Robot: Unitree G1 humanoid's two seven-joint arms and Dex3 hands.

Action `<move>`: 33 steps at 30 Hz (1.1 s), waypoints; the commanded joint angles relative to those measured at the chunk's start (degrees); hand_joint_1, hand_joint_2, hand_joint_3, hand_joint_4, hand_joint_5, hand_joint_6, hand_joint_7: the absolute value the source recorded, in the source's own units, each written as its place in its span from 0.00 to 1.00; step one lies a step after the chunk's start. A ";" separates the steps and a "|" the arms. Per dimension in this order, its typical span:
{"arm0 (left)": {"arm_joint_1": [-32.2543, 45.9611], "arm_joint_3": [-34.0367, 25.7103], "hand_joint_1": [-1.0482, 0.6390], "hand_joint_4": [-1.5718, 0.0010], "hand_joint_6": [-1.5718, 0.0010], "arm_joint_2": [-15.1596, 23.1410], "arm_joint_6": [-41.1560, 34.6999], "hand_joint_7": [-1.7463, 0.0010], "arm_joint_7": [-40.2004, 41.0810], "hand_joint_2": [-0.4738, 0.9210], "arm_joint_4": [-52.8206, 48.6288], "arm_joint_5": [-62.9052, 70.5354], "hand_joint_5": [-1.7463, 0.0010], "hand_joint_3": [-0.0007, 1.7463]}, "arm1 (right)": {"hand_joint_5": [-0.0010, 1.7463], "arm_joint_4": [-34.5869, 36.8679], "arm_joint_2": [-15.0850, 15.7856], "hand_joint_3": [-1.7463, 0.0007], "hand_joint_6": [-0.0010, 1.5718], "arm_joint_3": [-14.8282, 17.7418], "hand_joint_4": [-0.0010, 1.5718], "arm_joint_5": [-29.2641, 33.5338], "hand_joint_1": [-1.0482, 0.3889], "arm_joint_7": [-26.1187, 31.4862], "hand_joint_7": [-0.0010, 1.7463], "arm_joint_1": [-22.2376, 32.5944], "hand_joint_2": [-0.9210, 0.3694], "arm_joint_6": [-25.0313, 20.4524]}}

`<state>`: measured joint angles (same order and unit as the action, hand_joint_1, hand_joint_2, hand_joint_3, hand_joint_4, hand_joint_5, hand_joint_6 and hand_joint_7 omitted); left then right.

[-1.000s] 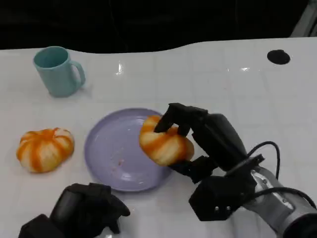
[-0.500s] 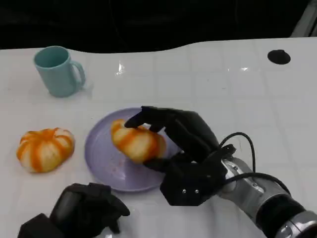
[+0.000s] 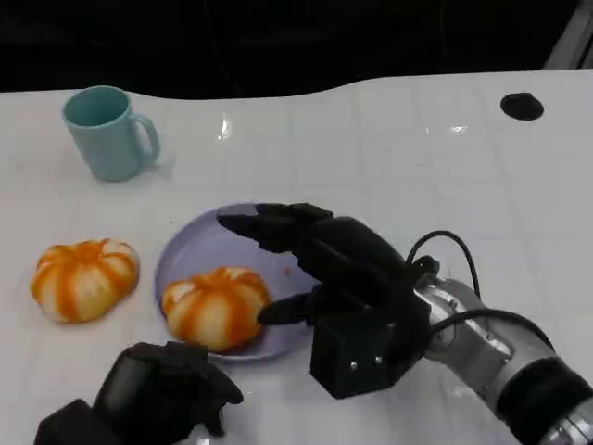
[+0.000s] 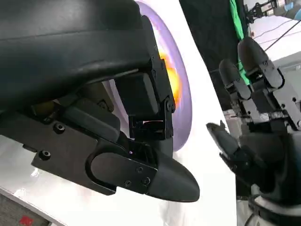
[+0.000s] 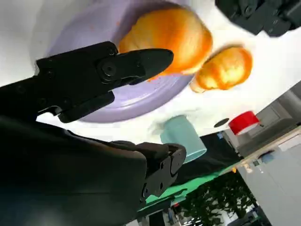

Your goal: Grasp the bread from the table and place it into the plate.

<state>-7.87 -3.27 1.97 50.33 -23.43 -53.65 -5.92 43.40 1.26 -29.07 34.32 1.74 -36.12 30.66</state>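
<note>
The bread (image 3: 217, 308) has left the right hand (image 3: 320, 255) since half a second ago and now sits on the near left part of the plate (image 3: 206, 248), its near edge over the rim; a second ago it was still gripped above the plate's right edge. The right hand hangs over the right side of the plate with fingers (image 3: 259, 224) spread apart and nothing between them, its thumb reaching toward the bread without clearly touching it. The silver right forearm (image 3: 482, 348) runs off toward the lower right with a black cable (image 3: 443, 243) looped above the wrist.

The left hand (image 3: 162, 394) rests low at the near edge of the table (image 3: 389, 139), just in front of the plate, fingers curled in with nothing seen in them. A second bread (image 3: 83, 278) lies on the table left of the plate, apart from it. A teal mug (image 3: 107, 132) stands upright at the far left, handle to the right. A black disc (image 3: 521, 106) lies at the far right of the table.

From the right wrist, the bread (image 5: 169, 35) shows on the purple plate (image 5: 108, 101) beyond the hand's outstretched fingers (image 5: 117, 68), with the second bread (image 5: 225, 68), the mug (image 5: 181, 136) and the left hand (image 5: 263, 16) further off. From the left wrist, the plate (image 4: 181, 94) and a glimpse of bread (image 4: 170, 77) show past the left hand (image 4: 141, 141), with the open right hand (image 4: 256, 127) opposite
</note>
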 commanded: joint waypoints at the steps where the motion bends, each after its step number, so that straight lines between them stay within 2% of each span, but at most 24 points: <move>1: 0.50 -0.28 0.00 0.22 0.12 0.38 -0.20 0.66 -0.67 1.00 -0.54 -0.48 0.36 0.08 | 0.06 -5.24 2.53 0.93 0.10 1.42 0.02 -2.38 0.26 -2.14 0.01 3.16 0.00 0.18; 8: 0.83 -0.17 0.00 0.20 0.11 0.35 -1.24 0.68 0.05 1.00 0.24 0.09 0.36 0.08 | 0.15 -12.12 5.03 0.92 0.18 5.45 0.13 -6.92 0.35 0.84 0.04 10.94 0.00 6.66; 9: 0.85 -0.18 0.00 0.20 0.11 0.36 -1.14 0.68 0.04 1.00 0.29 0.11 0.36 0.08 | 0.18 -12.90 5.11 0.92 0.20 6.20 0.15 -7.84 0.36 1.41 0.05 12.20 0.00 7.75; 11: 0.83 -0.03 0.00 0.20 0.11 0.63 -0.88 0.68 0.40 1.00 0.21 0.73 0.36 0.09 | 0.33 -14.34 5.33 0.91 0.28 7.82 0.17 -9.98 0.40 2.31 0.08 14.88 0.00 10.53; 13: 0.80 -0.06 0.00 0.20 0.11 0.67 -0.93 0.68 0.25 1.00 0.23 0.65 0.36 0.10 | 0.43 -15.73 5.65 0.90 0.35 9.14 0.22 -11.61 0.43 2.72 0.11 17.19 0.00 12.87; 19: 0.47 -0.08 0.00 0.20 0.11 0.44 -1.48 0.68 0.26 1.00 0.46 0.45 0.36 0.09 | 0.54 -17.66 7.48 0.89 0.47 12.28 0.36 -14.45 0.49 2.78 0.18 21.84 0.00 19.79; 21: 0.24 -0.09 0.00 0.20 0.11 0.31 -0.99 0.68 0.27 1.00 0.03 0.50 0.36 0.09 | 0.62 -17.20 8.35 0.88 0.46 13.48 0.37 -15.39 0.52 3.11 0.31 23.35 0.00 23.41; 25: 0.22 -0.14 0.00 0.21 0.11 0.26 -0.72 0.68 0.98 1.00 -0.39 0.90 0.36 0.09 | 0.65 -15.79 9.52 0.84 0.43 15.34 0.39 -16.19 0.53 2.97 0.43 25.87 0.01 27.95; 26: 0.26 -0.14 0.00 0.21 0.11 0.38 -0.88 0.68 1.22 1.00 -0.14 1.05 0.36 0.09 | 0.66 -16.29 10.11 0.82 0.43 16.14 0.39 -15.81 0.54 3.09 0.43 26.88 0.03 28.33; 29: 0.09 -0.23 0.00 0.21 0.11 0.63 -1.38 0.68 1.55 1.00 0.26 1.07 0.36 0.10 | 0.69 -17.03 11.28 0.54 0.46 18.20 0.41 -14.98 0.56 3.63 0.44 28.75 0.24 29.69; 30: 0.03 -0.26 0.00 0.20 0.11 0.64 -1.61 0.68 1.63 1.00 0.38 1.02 0.36 0.10 | 0.70 -16.93 11.42 0.47 0.47 18.74 0.42 -14.80 0.57 3.83 0.45 29.10 0.29 30.15; 33: -0.12 -0.33 0.00 0.21 0.11 0.64 -1.22 0.68 1.14 1.00 0.48 0.59 0.36 0.10 | 0.73 -16.72 11.59 0.38 0.49 20.30 0.44 -14.26 0.59 4.61 0.47 30.80 0.38 31.11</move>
<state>-7.98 -3.26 1.72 49.41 -22.61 -53.29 -5.32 26.88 11.81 -10.32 19.70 5.27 -6.85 60.48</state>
